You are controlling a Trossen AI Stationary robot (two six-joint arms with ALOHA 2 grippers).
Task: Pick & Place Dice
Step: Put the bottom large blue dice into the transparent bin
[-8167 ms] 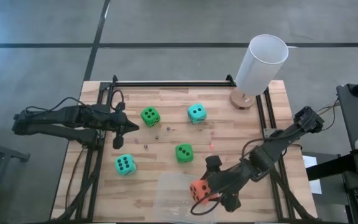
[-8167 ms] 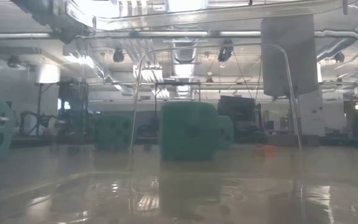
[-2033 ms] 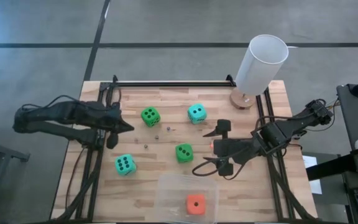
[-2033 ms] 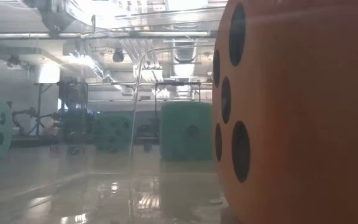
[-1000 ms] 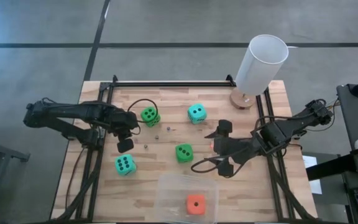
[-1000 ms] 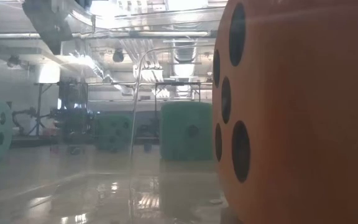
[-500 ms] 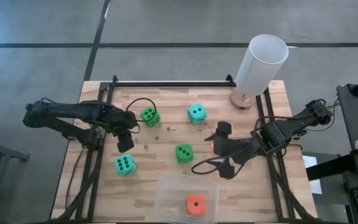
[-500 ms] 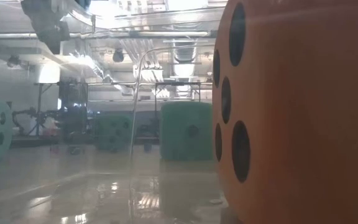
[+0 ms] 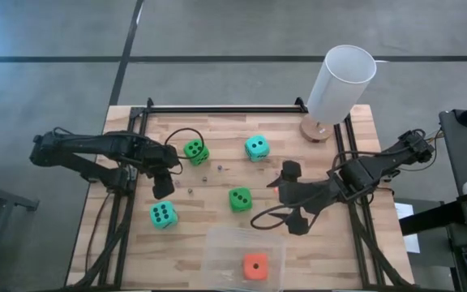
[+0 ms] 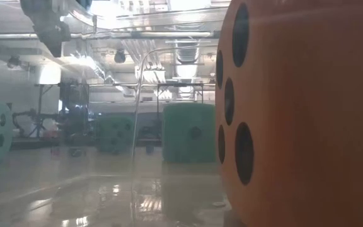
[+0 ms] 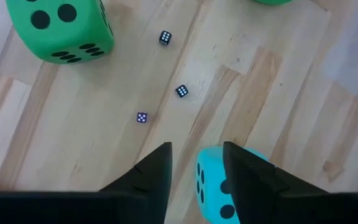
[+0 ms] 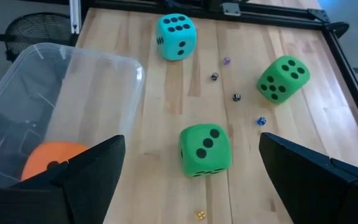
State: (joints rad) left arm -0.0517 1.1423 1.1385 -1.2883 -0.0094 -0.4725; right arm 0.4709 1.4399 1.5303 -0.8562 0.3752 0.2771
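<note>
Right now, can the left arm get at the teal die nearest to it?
Probably yes. The left end effector hangs above bare wood just beyond that teal die, its fingers part open, and nothing lies between them; the tiny dice and the green dice sit farther off.

I have put the orange-red die (image 9: 254, 265) into the clear box (image 9: 217, 247). The right gripper (image 9: 293, 195) has drawn back to the table middle. The left gripper (image 9: 162, 185) has moved out above the teal die (image 9: 162, 214), fingers (image 11: 155, 173) parting.
</note>
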